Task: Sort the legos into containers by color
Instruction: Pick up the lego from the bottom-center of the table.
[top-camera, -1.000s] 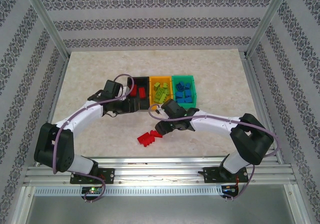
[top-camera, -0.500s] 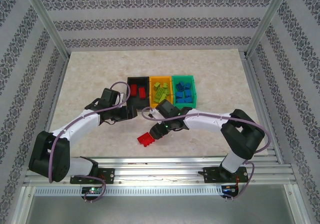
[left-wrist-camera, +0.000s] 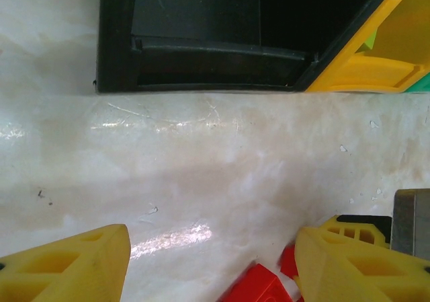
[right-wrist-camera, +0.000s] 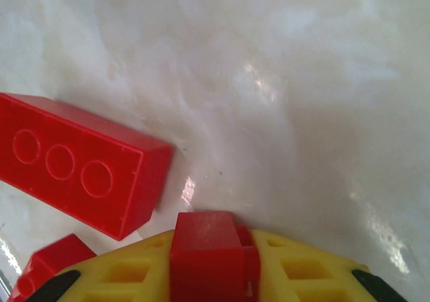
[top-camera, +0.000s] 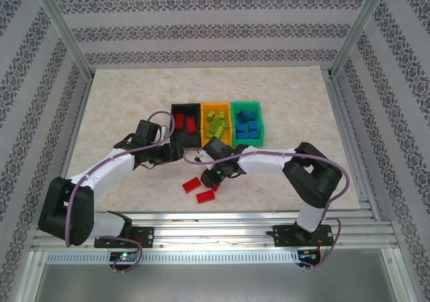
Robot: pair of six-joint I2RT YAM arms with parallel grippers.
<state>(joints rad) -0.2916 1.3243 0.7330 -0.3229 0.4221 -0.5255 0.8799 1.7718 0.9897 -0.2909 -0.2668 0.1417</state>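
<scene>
Marble-look tabletop (top-camera: 121, 107), patterned walls (top-camera: 201, 19); left tool (left-wrist-camera: 209, 261) gapes empty, right tool (top-camera: 213, 177) pinches a red lego (right-wrist-camera: 208, 248).

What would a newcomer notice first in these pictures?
Three bins stand in a row: the black bin holds red bricks, the orange bin lime bricks, the green bin blue bricks. In front of them, two loose red bricks lie by the right pincer, which grips a third brick.
</scene>
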